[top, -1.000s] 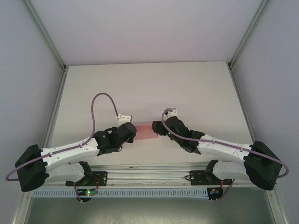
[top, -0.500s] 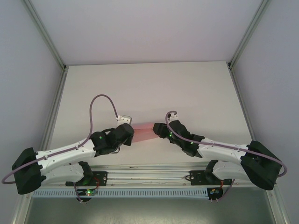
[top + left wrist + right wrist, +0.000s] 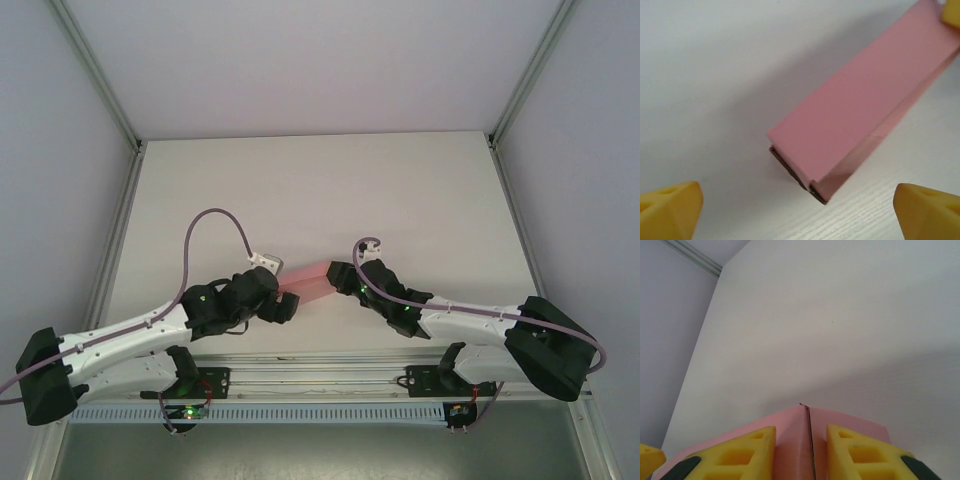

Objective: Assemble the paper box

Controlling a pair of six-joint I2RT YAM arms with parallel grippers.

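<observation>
The paper box (image 3: 312, 279) is a long pink rectangular box held up between the two arms above the white table (image 3: 320, 190). In the left wrist view its near end (image 3: 860, 115) shows dark flap edges, just ahead of my left gripper (image 3: 800, 215). That gripper (image 3: 287, 304) is open, its yellow fingertips (image 3: 670, 210) wide apart and off the box. My right gripper (image 3: 340, 278) is shut on the box's right end. Its yellow fingers (image 3: 740, 455) press either side of a pink ridge with a seam (image 3: 860, 421), the gripper (image 3: 802, 455) being centred on it.
A metal frame post (image 3: 118, 200) runs along the table's left edge and another (image 3: 515, 200) along the right. White enclosure walls stand behind. The arms' mounting rail (image 3: 320, 385) lies along the near edge. Bare table stretches beyond the box.
My left gripper has opened from shut, let go of the box's left end and drawn back toward the near left. The right gripper has closed tighter on the right end.
</observation>
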